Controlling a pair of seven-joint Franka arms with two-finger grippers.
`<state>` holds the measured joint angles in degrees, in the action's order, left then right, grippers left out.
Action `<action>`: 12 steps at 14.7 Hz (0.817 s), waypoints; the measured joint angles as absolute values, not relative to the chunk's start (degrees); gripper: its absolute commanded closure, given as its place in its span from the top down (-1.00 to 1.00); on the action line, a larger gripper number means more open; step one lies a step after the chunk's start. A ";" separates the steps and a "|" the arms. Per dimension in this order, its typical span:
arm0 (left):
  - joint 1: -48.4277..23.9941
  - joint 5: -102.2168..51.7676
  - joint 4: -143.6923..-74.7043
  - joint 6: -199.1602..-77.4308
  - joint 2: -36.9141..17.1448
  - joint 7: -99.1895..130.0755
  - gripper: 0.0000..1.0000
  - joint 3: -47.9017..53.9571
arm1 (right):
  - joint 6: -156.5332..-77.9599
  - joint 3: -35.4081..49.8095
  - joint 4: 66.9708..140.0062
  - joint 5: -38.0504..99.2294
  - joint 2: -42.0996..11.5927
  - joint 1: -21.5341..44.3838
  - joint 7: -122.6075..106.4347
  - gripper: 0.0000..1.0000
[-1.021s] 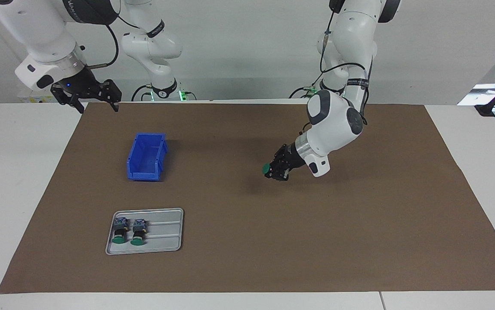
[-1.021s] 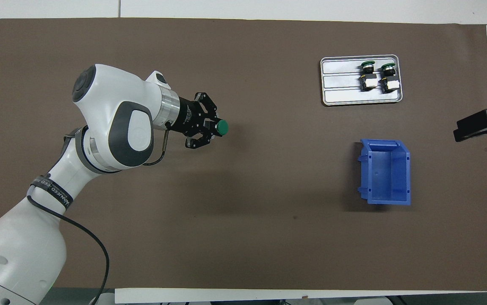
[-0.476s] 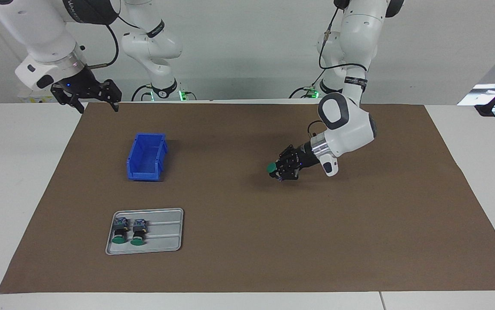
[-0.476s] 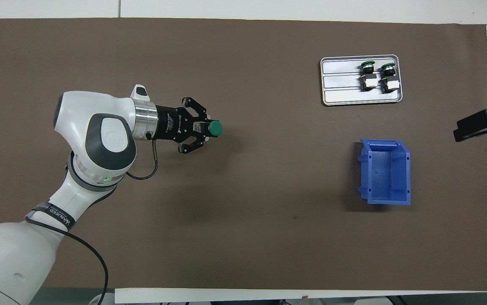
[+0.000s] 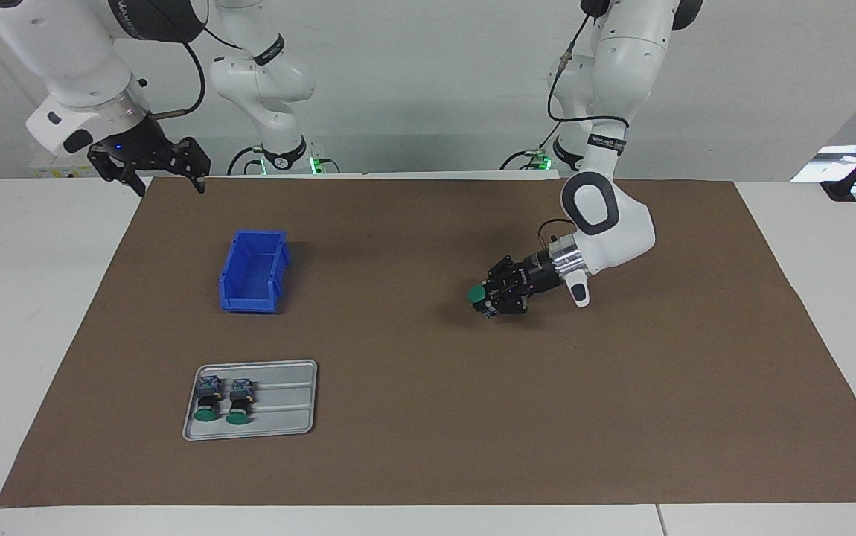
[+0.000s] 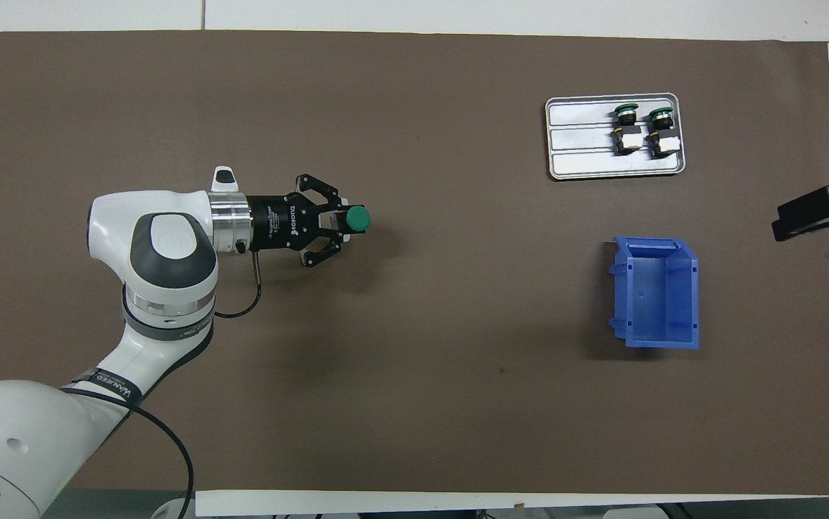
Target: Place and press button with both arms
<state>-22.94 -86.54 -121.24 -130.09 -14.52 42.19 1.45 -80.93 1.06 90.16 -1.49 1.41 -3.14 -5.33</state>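
Note:
My left gripper (image 5: 489, 298) (image 6: 339, 228) is shut on a green-capped button (image 5: 477, 295) (image 6: 357, 218) and holds it low over the middle of the brown mat, cap facing sideways. Whether the button's body touches the mat I cannot tell. Two more green-capped buttons (image 5: 210, 400) (image 6: 628, 130) lie side by side in a grey tray (image 5: 290, 406) (image 6: 577, 140) toward the right arm's end. My right gripper (image 5: 167, 170) (image 6: 807, 216) waits in the air over the mat's edge at the right arm's end, away from all the buttons.
A blue open bin (image 5: 253, 269) (image 6: 656, 292) stands on the mat (image 5: 428, 447) nearer to the robots than the tray. The white table (image 5: 26, 298) surrounds the mat.
My left arm has folded its wrist down and swung the gripper level, lowering the held button toward the mat and drawing it slightly toward the left arm's end. The right arm has not moved.

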 measured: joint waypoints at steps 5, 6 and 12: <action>-22.79 -95.09 -121.70 -129.42 -16.44 36.81 -0.91 1.91 | -80.93 1.06 90.16 -1.49 1.41 -3.14 -5.33 0.99; -22.98 -97.06 -121.72 -129.16 -16.91 35.32 -0.91 2.07 | -80.93 1.06 90.16 -1.49 1.41 -3.14 -5.33 0.99; -23.03 -101.67 -121.94 -124.98 -19.32 29.71 -0.94 2.27 | -80.93 1.06 90.16 -1.49 1.41 -3.14 -5.33 0.99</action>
<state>-23.03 -101.67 -121.94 -124.98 -19.32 29.71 2.27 -80.93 1.06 90.16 -1.49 1.41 -3.14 -5.33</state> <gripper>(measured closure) 0.674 0.004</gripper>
